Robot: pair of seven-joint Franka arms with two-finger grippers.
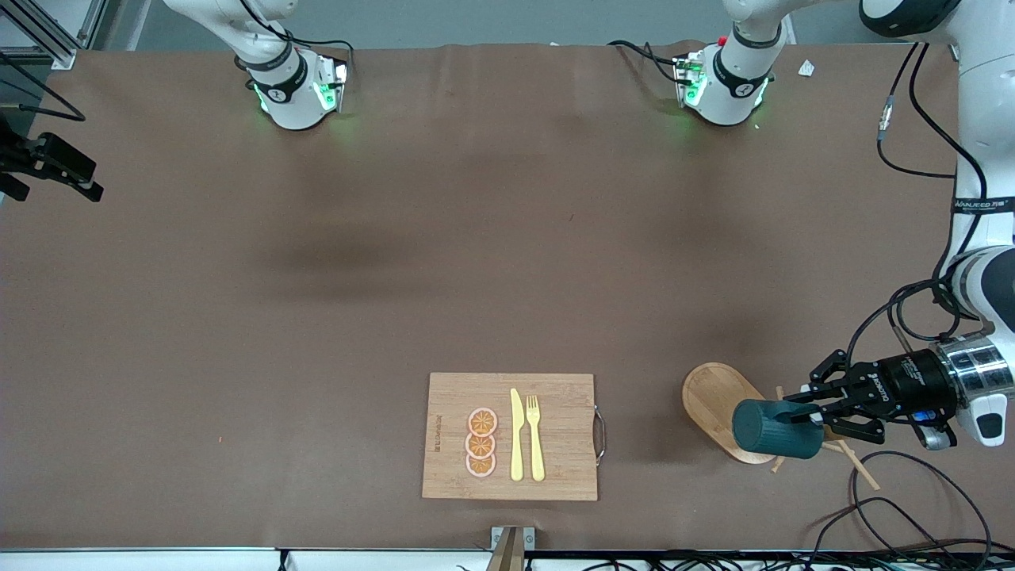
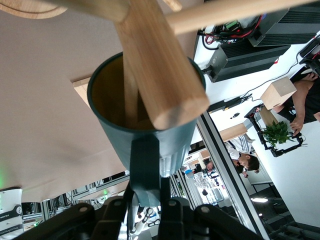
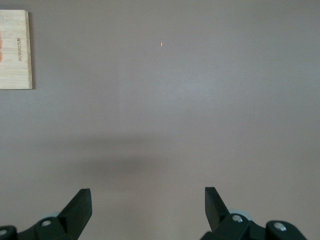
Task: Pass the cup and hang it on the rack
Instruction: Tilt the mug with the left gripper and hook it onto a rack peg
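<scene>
The cup (image 1: 773, 429), a dark teal mug with a tan inside, is held in the air on its side over the rack (image 1: 718, 400) at the left arm's end of the table. It is clamped by its handle in the left gripper (image 1: 809, 414), whose fingers are closed tight on it. In the left wrist view the cup (image 2: 150, 125) is seen with its mouth toward the rack's central post (image 2: 160, 65), and the post's rounded end overlaps the rim; whether they touch cannot be told. A thin peg (image 2: 235, 12) is seen crossing above the cup. In the front view the rack's oval base lies at about 3 o'clock from the bamboo cutting board (image 1: 555, 468), near it but apart. On the board three orange slices (image 1: 481, 442), a yellow knife (image 1: 516, 436) and a yellow fork (image 1: 535, 436) are laid side by side. The right gripper (image 3: 148, 205) is held over bare brown table (image 3: 175, 100), its fingers spread wide with nothing between them; the right arm waits.
</scene>
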